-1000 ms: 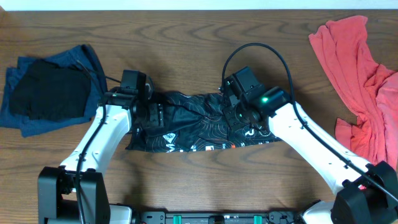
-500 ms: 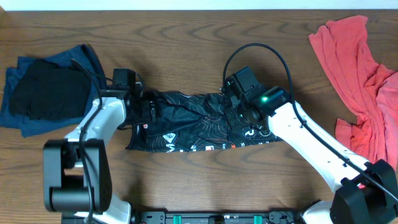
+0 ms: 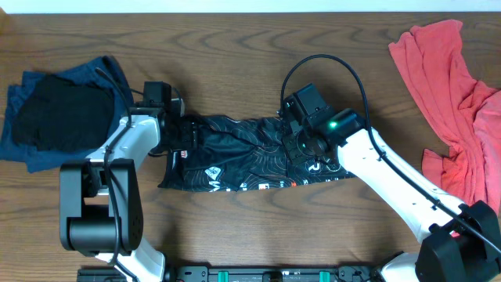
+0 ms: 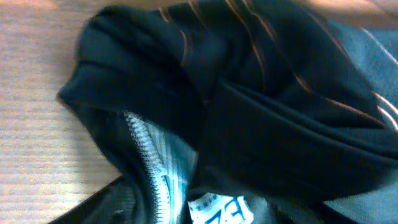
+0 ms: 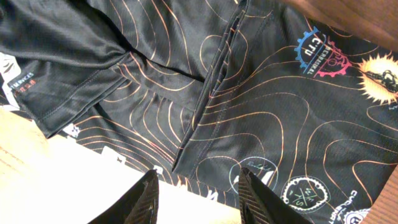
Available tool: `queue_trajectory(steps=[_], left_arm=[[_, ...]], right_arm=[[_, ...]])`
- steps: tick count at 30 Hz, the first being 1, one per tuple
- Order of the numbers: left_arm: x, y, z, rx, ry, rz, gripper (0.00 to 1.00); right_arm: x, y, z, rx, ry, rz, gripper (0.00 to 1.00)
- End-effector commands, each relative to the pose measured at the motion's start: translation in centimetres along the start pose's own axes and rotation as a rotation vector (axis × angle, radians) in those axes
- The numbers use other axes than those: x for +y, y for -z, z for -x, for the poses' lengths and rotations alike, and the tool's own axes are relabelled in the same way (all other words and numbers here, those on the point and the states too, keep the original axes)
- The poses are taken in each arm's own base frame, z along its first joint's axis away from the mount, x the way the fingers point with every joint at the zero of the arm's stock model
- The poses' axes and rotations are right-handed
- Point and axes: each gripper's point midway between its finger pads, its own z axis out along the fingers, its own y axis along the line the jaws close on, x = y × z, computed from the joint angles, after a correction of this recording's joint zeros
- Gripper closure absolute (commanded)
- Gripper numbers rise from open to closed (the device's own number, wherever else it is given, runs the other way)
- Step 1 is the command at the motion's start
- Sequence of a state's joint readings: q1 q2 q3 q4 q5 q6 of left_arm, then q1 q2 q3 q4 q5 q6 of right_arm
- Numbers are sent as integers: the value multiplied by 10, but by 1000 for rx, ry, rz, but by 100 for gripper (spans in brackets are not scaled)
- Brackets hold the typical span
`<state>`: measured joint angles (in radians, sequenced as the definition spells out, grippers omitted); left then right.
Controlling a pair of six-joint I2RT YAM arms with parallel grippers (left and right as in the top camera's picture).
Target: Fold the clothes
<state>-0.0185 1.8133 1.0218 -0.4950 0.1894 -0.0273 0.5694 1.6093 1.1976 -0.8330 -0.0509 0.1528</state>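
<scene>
The black jersey [image 3: 243, 153] with orange contour lines lies rumpled and stretched left to right at the table's middle. My left gripper [image 3: 182, 135] is at its left end. In the left wrist view, bunched black fabric [image 4: 261, 93] with a zipper and a label fills the frame right at the jaws, with the gripper still open and closing. My right gripper [image 3: 301, 147] hovers over the jersey's right part. In the right wrist view its fingers [image 5: 199, 190] are open and empty above the jersey [image 5: 280, 106] near its edge. A coral-red garment [image 3: 450, 86] lies crumpled at far right.
A folded blue piece [image 3: 109, 74] with a plain black piece [image 3: 63, 113] on it lies at the far left, close to my left arm. Bare wooden table lies in front of and behind the jersey.
My left gripper has moved down and slightly away at the jersey's left end, and the left arm has swung round. The right arm has not moved.
</scene>
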Motion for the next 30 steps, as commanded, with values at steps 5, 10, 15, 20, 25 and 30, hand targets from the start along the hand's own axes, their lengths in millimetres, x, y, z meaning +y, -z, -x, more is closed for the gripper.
queue_trajectory(steps=[5, 10, 15, 20, 25, 30], left_arm=[[-12, -31, -56, 209, 35, -98, 76], [-12, -26, -59, 223, 38, -96, 93], [-12, -7, -52, 203, 40, -92, 94], [10, 23, -36, 126, 100, -16, 94], [41, 57, -18, 14, 202, 28, 94], [58, 85, -3, -88, 272, 29, 94]], right_arm=[[-4, 0, 2, -6, -17, -11, 60], [-4, 0, 2, -6, -17, -11, 59], [-12, 1, 3, -11, -51, -58, 60], [-47, 4, 3, -28, -193, -187, 59], [-93, 9, 0, -26, -328, -233, 60], [-117, 8, -6, -2, -342, -207, 62]])
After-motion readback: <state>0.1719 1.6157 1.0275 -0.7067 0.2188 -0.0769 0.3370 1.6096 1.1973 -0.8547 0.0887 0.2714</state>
